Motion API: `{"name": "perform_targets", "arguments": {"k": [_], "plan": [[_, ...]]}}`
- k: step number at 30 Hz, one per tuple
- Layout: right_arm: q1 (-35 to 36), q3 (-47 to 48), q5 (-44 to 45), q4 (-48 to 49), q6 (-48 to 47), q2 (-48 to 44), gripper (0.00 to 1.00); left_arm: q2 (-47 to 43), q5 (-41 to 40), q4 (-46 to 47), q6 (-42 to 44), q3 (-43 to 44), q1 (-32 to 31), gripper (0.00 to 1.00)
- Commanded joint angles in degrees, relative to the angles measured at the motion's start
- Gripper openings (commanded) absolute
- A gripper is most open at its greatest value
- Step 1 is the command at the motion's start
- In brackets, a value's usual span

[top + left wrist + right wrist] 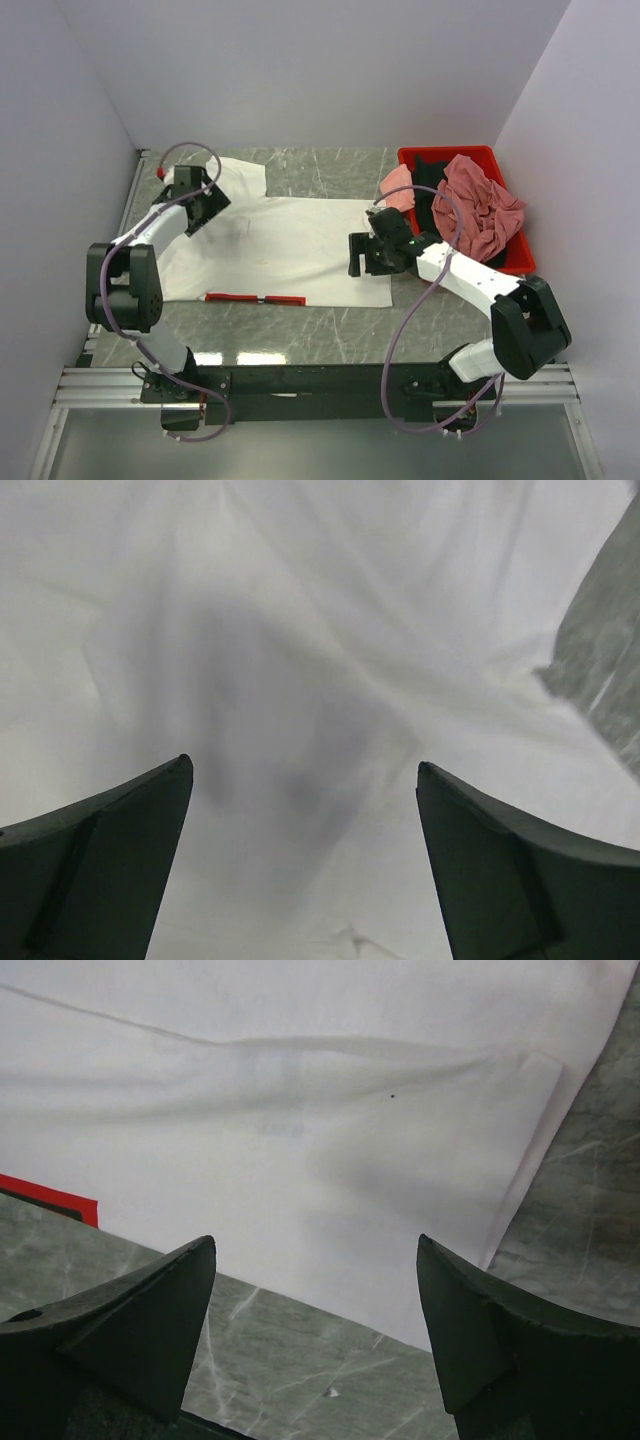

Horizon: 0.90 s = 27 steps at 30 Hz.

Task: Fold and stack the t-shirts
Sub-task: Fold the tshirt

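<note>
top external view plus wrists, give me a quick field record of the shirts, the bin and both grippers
white t-shirt: spread flat on the table, not yet folded
red strip: along the shirt's near edge
red bin: far right of the table
in bin: dusty rose t-shirt, light pink t-shirt, black t-shirt, all crumpled
left gripper: open, over the white shirt's far-left part
right gripper: open, over the white shirt's near-right corner
held: nothing in either gripper
</note>
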Motion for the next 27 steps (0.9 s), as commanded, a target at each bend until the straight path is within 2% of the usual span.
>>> {"name": "perform_targets", "arguments": {"k": [1,8,15,22,27], "plan": [[0.13,1.44,0.26,1.99,1.27,1.16,0.88,0.69,2.83,2.68,-2.19,-3.89,-1.93,0.99],[3.2,2.15,4.21,1.11,2.15,7.75,0.87,0.52,4.33,4.53,-2.89,-12.05,-1.93,1.0],[5.14,-3.03,5.27,1.11,5.66,10.04,0.87,-1.59,3.02,4.27,-4.03,-19.89,-1.84,0.99],[8.04,-11.81,4.57,1.46,9.87,5.13,0.87,-11.06,0.73,0.5,-7.81,-28.5,-1.84,0.99],[10.76,-14.72,4.39,0.94,12.08,0.73,0.87,-15.3,-2.0,-3.11,-11.15,-32.02,-1.84,0.99]]}}
